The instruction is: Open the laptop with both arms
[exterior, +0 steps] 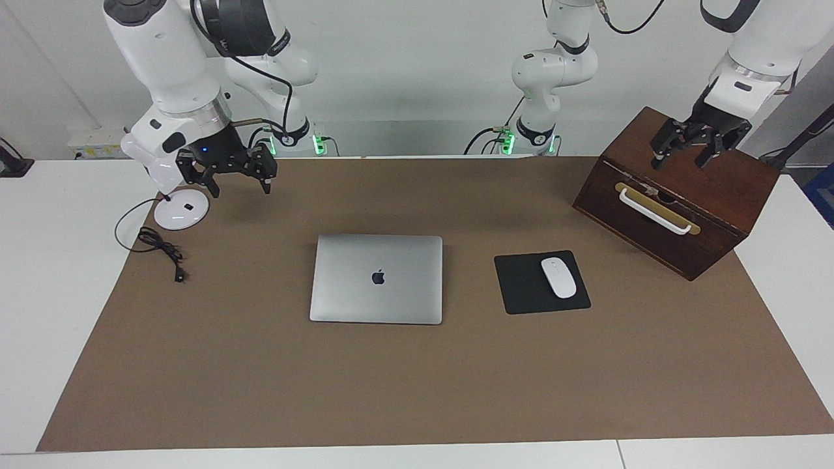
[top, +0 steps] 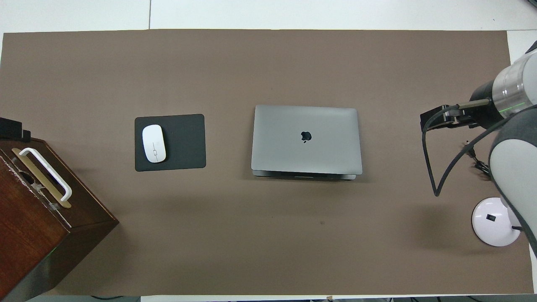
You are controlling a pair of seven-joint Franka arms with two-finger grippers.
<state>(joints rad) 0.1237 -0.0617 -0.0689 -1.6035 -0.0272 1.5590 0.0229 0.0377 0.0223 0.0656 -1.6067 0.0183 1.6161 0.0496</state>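
A brown mat [exterior: 417,391] covers the white tabletop [exterior: 39,260]. The laptop [exterior: 376,279] lies closed and flat at its middle, logo up, touched by nothing.

Take the laptop as the dial's centre, with 12 pointing away from the robots. At 9 o'clock a white mouse [top: 153,143] sits on a black mouse pad [top: 184,142]. A wooden box [exterior: 690,195] stands at about 8 o'clock and a round lamp base [top: 495,221] at about 4.

The right gripper [exterior: 240,185] hangs over the mat toward 3 o'clock, its fingers spread and holding nothing. The left gripper [exterior: 681,156] hovers over the box top, likewise spread and empty.

Both are well apart from the laptop, so opening has not begun. One gripper will probably pin the base while the other lifts the lid. I cannot tell which edge opens.
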